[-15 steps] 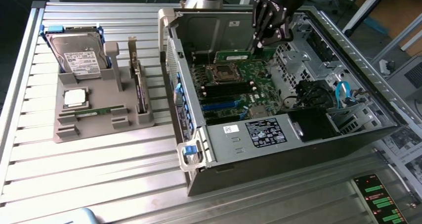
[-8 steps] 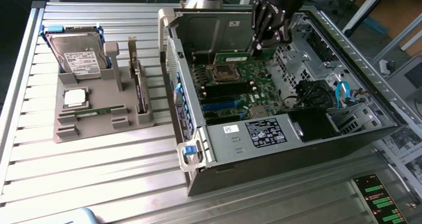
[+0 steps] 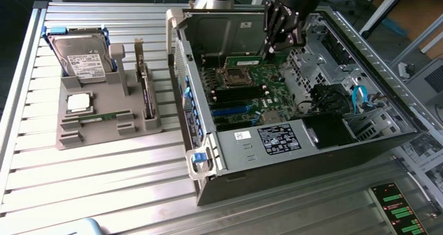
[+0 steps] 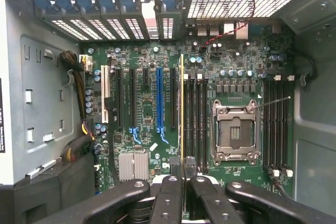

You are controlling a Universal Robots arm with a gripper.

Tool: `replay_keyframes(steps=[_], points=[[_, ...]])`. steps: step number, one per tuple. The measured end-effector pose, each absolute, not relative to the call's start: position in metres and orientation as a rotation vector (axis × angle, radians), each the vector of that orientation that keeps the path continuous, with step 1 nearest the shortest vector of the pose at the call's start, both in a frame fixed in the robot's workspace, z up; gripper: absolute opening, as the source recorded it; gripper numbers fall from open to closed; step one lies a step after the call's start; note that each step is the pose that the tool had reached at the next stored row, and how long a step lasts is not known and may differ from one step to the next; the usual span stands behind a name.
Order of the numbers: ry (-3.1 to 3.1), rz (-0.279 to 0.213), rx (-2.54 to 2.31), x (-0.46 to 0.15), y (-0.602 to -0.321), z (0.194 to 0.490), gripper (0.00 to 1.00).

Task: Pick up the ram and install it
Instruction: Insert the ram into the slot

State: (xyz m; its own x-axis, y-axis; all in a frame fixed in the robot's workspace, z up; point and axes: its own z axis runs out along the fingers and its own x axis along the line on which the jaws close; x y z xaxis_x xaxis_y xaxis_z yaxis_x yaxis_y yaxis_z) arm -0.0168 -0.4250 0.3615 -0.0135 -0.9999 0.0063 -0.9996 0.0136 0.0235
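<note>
My black pincer (image 4: pixel 182 167) is nearly closed, clamping the long, thin green ram stick (image 4: pixel 182 108) edge-on over the green motherboard (image 4: pixel 147 108), inside the open grey computer case (image 3: pixel 229 183) on the slatted metal bench (image 3: pixel 104 183).

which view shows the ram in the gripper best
Exterior view: the long thin green ram stick shows side-on, clamped in the black gripper above the green motherboard. In the wrist view it is edge-on, a thin line.

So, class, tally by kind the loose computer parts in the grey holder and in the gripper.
Hard drive: 1
Processor chip: 1
Expansion card: 1
Ram: 2 (held ram in gripper; spare ram in grey holder)
Total: 5
</note>
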Motion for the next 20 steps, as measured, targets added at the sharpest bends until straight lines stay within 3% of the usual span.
replay_keyframes(steps=[20], points=[[-2.217, -0.019, 2.196, -0.0074, -0.4231, 0.3613, 0.12]])
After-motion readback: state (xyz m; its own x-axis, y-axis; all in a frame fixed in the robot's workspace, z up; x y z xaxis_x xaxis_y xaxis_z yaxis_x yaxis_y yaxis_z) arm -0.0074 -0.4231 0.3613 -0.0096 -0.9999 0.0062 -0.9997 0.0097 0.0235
